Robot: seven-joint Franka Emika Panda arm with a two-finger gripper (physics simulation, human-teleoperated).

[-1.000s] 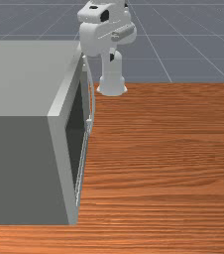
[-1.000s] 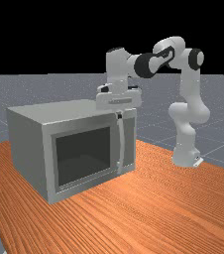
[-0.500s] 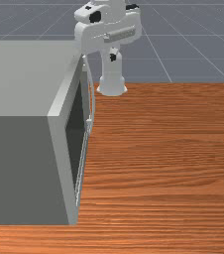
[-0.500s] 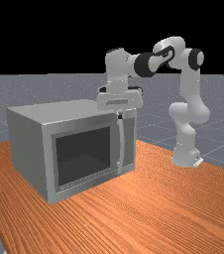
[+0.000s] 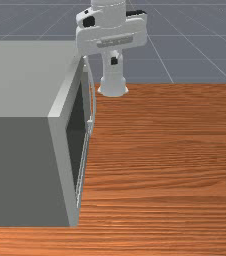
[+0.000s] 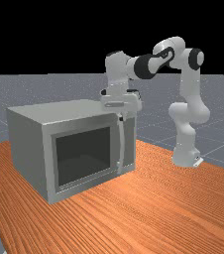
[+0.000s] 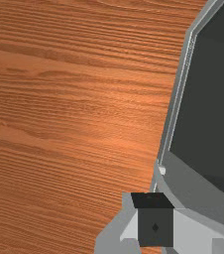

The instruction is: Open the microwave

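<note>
So, left to right in the front view: the microwave (image 5: 27, 80) sits on the desk (image 5: 170, 165), door (image 5: 76, 132) shut and facing the front view's right. That leaves the side the door needs to swing into right in front of me. The handle (image 5: 93, 97) bows out from the door, so there should be a gap behind it to hook or pinch. Next, my jaws: together as far as I can tell, nothing held, fingertips (image 5: 114, 60) pointing down, out in front of the door near the handle's upper end. Makes sense for coming at an upright bar, but I'd reckon they need to open and get lower first.
</note>
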